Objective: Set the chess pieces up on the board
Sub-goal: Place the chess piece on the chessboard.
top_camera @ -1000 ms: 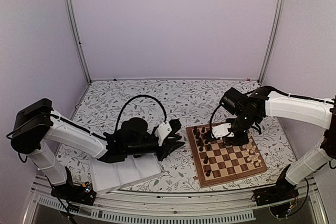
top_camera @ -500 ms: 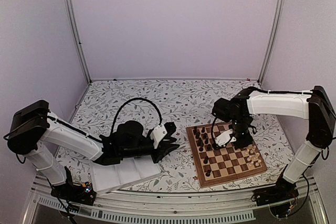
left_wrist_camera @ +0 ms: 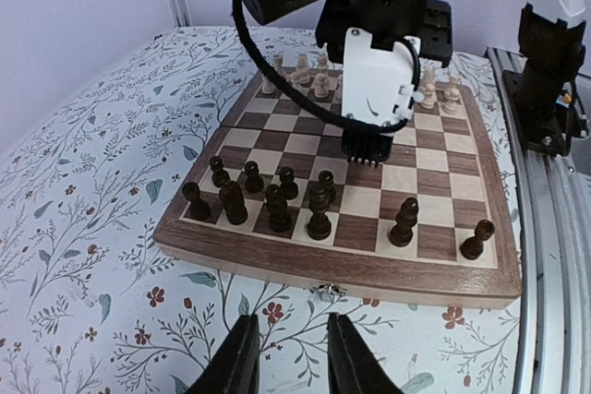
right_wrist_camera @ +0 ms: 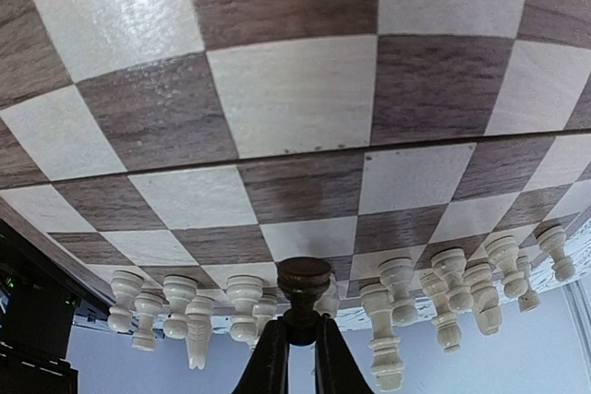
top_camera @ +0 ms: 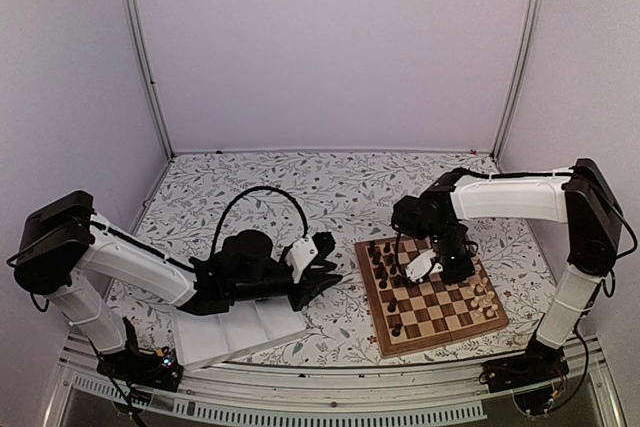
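Right claw (right_wrist_camera: 297, 331) is clamped on a dark piece (right_wrist_camera: 304, 285); my fingers (right_wrist_camera: 268, 359) hide part of it, pale pieces (right_wrist_camera: 245, 294) beyond.

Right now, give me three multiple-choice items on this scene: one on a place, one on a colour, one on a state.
1. Where does the tray lie?
A. left of the board
B. on the board
C. right of the board

2. What colour is the piece in the right gripper?
A. cream
B. dark brown
C. red

3. How is the left gripper?
A. open and empty
B. shut on a cream piece
C. shut on the tray

Answers:
1 A: the top view shows it at the near left, off the board.
2 B: the right wrist view shows a dark knob clamped in the gripper.
3 A: its jaws stand apart over the table with nothing between them.
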